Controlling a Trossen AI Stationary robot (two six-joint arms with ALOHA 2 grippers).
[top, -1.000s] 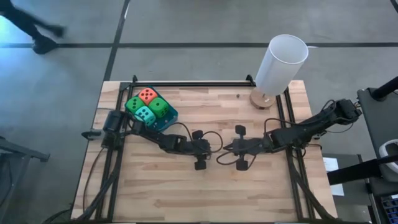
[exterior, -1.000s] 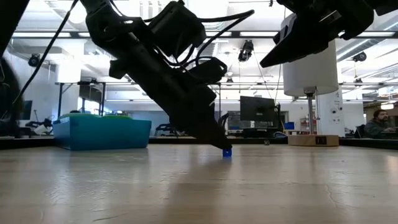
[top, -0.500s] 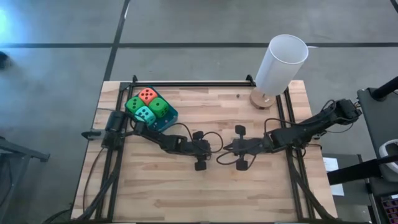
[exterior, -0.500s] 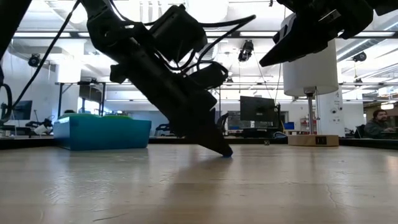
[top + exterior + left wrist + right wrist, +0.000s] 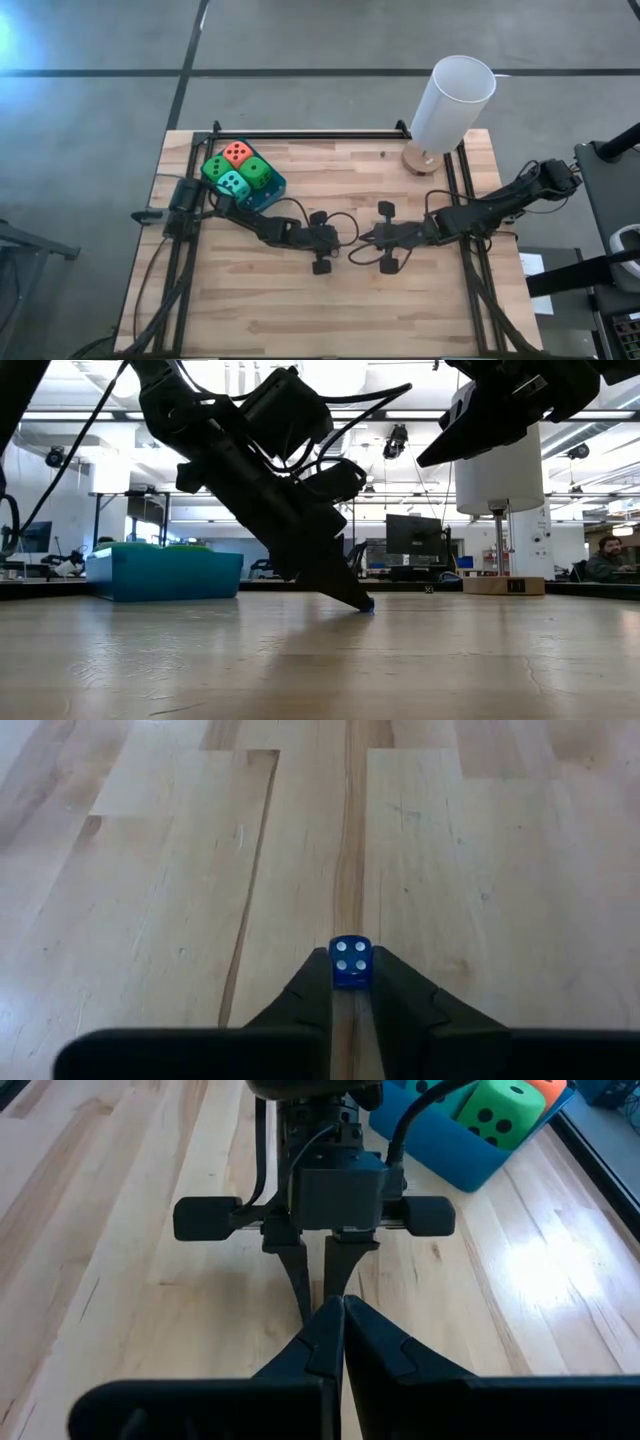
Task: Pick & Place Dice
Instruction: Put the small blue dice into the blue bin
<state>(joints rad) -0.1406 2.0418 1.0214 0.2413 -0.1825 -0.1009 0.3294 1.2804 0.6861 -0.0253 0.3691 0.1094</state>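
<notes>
A tiny blue translucent die (image 5: 350, 962) with white pips, four showing on its upper face, sits on the pale wooden plank table (image 5: 150, 870) squarely between the fingertips of the left gripper (image 5: 351, 970). The two dark fingers (image 5: 312, 988) press against its sides, clamped on it near the table's middle. In the low view the left gripper (image 5: 362, 603) slants down with its tip at the tabletop, the blue die just visible there.

The right gripper (image 5: 342, 1312) faces the left one from just beside it, above the table, its dark fingers (image 5: 322, 1335) closed together on nothing.

Well apart, at the table's far left corner, a blue plastic tray (image 5: 270, 190) holds four larger soft dice: one orange-red (image 5: 237, 153), two bright green (image 5: 257, 173), one teal (image 5: 232, 183). A white cylindrical lamp on a wooden base (image 5: 450, 105) stands at the far right.

No brand, label or writing can be read anywhere.
</notes>
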